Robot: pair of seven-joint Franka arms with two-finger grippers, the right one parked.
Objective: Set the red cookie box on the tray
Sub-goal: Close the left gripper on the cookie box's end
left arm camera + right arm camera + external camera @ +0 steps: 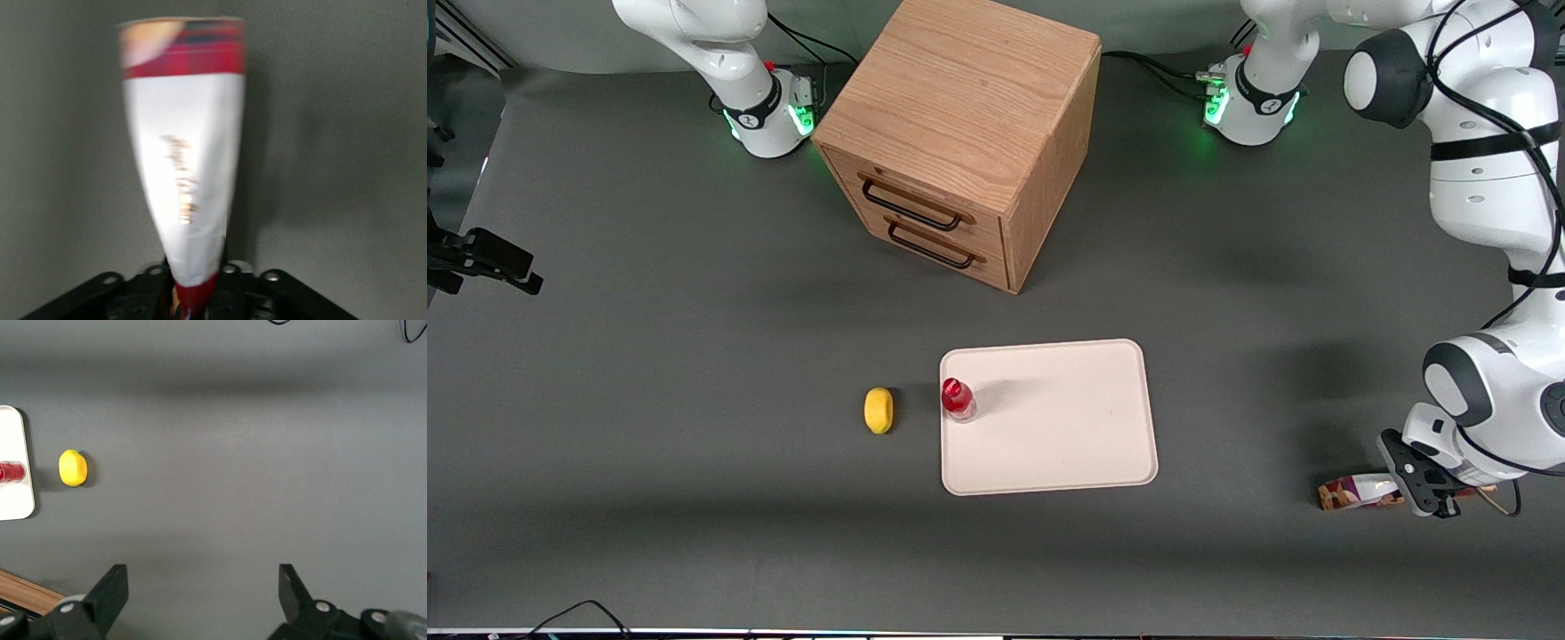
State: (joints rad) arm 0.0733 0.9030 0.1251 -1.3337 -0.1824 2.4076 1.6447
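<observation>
Lettering in gold script runs down the white panel of the red cookie box (183, 153), too smeared for me to read; a dark-red band and a patch of brown cookie print cap its end. It is a long, slim cardboard box, lying flat on the grey table (694, 356) toward my working end, well apart from the tray, its long axis running along the table's length, with one end pointing toward the tray. My gripper (1432, 498) sits over the other end, jaws clamped on the red cookie box.

Toward the parked arm's end, a smooth yellow lemon (879, 410) lies just beside the tray (1067, 444), a flat, pale cream-pink rectangle with rounded corners and a low rim. A small red-capped bottle (958, 398) stands upright on its edge nearest the lemon. Farther from the camera stands a wood-grain drawer cabinet (960, 133) with two dark handles.
</observation>
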